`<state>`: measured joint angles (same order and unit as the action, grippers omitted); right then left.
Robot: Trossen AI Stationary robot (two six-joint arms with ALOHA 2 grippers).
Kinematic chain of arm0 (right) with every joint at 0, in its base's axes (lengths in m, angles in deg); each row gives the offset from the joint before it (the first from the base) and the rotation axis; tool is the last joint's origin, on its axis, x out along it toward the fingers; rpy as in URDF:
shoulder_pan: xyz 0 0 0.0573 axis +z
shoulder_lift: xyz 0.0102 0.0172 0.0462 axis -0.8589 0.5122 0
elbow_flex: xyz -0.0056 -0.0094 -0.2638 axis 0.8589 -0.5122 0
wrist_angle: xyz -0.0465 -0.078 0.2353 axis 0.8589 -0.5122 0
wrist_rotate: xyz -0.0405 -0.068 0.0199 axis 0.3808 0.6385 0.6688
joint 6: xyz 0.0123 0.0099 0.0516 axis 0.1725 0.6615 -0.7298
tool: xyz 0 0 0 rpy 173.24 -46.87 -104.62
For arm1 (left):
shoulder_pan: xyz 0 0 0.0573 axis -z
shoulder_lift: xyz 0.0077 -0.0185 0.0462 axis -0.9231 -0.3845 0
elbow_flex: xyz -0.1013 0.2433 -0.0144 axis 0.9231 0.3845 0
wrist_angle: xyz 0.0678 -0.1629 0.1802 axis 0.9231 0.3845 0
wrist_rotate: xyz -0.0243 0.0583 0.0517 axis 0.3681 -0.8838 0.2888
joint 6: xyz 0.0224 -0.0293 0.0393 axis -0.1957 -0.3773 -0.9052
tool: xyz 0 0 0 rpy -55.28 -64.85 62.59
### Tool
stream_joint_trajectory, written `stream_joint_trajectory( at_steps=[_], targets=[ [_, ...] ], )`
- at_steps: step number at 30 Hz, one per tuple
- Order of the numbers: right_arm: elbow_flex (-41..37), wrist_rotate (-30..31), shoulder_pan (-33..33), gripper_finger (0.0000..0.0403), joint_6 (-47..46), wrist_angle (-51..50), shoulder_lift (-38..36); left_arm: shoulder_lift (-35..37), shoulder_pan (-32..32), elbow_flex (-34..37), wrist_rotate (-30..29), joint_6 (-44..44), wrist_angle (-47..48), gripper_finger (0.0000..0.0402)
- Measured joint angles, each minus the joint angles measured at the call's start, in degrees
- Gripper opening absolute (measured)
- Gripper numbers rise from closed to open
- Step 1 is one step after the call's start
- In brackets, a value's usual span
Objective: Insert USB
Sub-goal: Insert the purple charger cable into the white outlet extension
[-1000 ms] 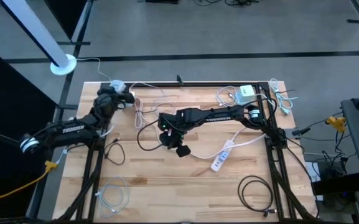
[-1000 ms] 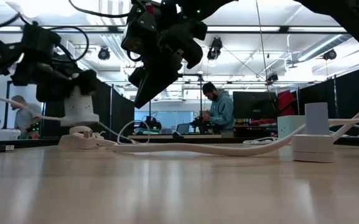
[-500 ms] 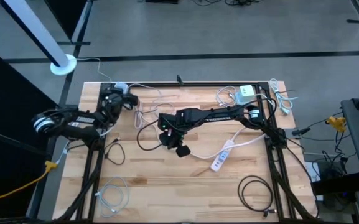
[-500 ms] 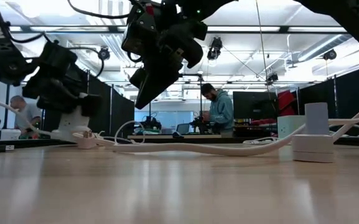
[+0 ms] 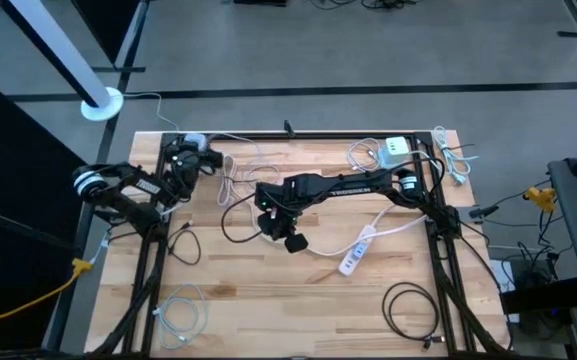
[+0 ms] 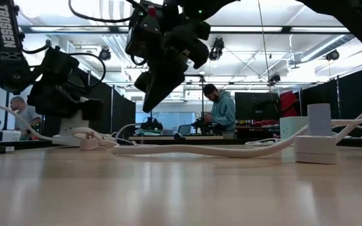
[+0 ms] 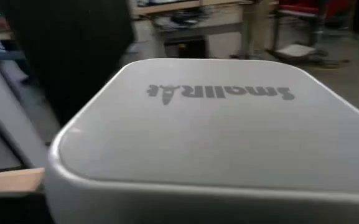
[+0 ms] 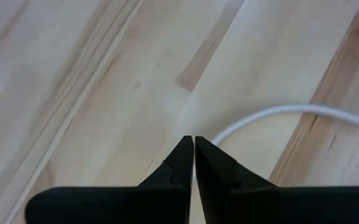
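Observation:
My left gripper point(image 5: 182, 160) is at the table's far left corner, on a white charger block point(image 5: 194, 141) marked "smallrig". That block point(image 7: 216, 137) fills the left wrist view and hides the fingers. In the low view it sits under the gripper point(image 6: 61, 94), low by the tabletop. My right gripper point(image 5: 268, 226) hangs above the table's middle, its fingers shut point(image 8: 193, 144) and slanting down point(image 6: 148, 103). A white cable point(image 8: 291, 112) lies on the wood under them. Nothing hangs from that gripper in the low view. My left gripper holds the white charger block point(image 6: 64, 135) from above, with the block below the gripper near the tabletop. The gripper body and the block itself hide where the fingers meet it. Whether the block's base touches the table, I cannot tell.
A white power strip point(image 5: 358, 250) lies right of centre. A white adapter point(image 5: 395, 150) sits by the far right edge. There are loose white cables point(image 5: 233, 180), a black coil point(image 5: 408, 305) near right and a white coil point(image 5: 180, 315) near left. A person point(image 6: 221, 113) stands beyond the table.
My left arm has swung its elbow toward the table's far edge while the gripper stayed at the far left corner. The white block came down with the gripper, from lifted above the table to close by the tabletop.

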<state>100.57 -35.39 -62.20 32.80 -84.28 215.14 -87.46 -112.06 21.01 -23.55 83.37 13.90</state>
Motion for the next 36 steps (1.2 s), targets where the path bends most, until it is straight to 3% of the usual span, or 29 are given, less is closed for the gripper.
stream_joint_trajectory(
  at_steps=[16,22,30,36],
  targets=[
    [-0.04,0.0,0.0,0.0014,1.99,0.45,-0.25,1.11,-0.04,-0.93,1.28,1.3,1.07,0.0288],
    [-0.04,0.0,-0.05,0.0066,1.44,0.24,-0.39,2.2,-0.08,-2.35,0.18,-3.86,3.44,0.0385],
    [-0.04,0.02,-0.44,0.0135,2.03,0.28,-0.46,9.12,0.0,-5.43,4.63,-0.8,15.74,0.0332],
    [-0.06,0.02,-1.01,0.0168,1.84,0.2,-0.46,18.0,-0.1,-11.3,2.62,-5.43,32.47,0.0322]
  ],
)
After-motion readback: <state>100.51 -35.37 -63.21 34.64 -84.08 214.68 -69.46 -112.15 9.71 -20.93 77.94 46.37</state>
